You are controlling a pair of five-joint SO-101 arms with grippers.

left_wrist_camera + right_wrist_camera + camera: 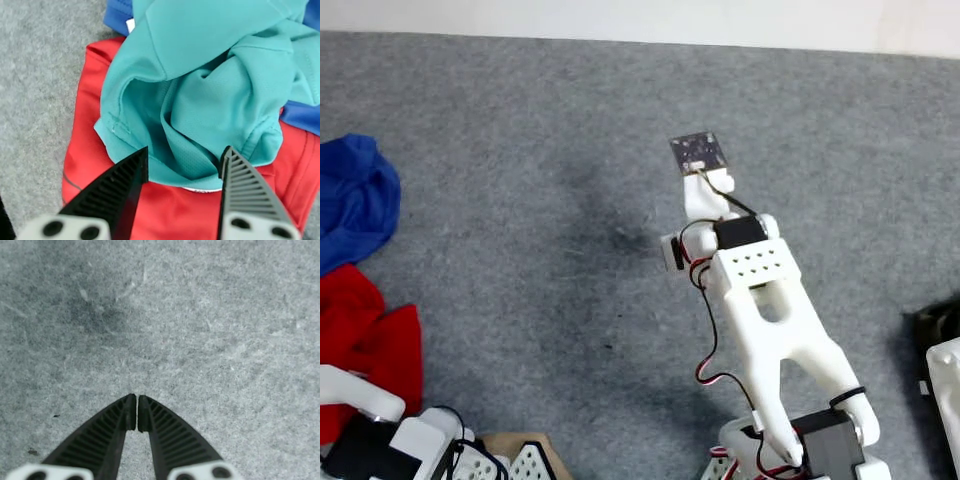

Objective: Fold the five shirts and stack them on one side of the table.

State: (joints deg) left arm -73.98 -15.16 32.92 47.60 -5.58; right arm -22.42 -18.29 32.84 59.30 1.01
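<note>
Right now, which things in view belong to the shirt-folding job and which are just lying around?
Job: crumpled teal mesh shirt; red shirt beneath it; blue shirt, same pile; open left gripper at the teal hem; shut right gripper above the grey felt table.

Lying about: dark object at the table's edge, unidentifiable; brown cardboard piece near an arm base.

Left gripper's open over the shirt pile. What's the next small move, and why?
Probably lower the left gripper and close on the teal shirt at its hem: the open jaws frame that edge, and the teal shirt lies crumpled on top of the red shirt, so it should come off first.
</note>
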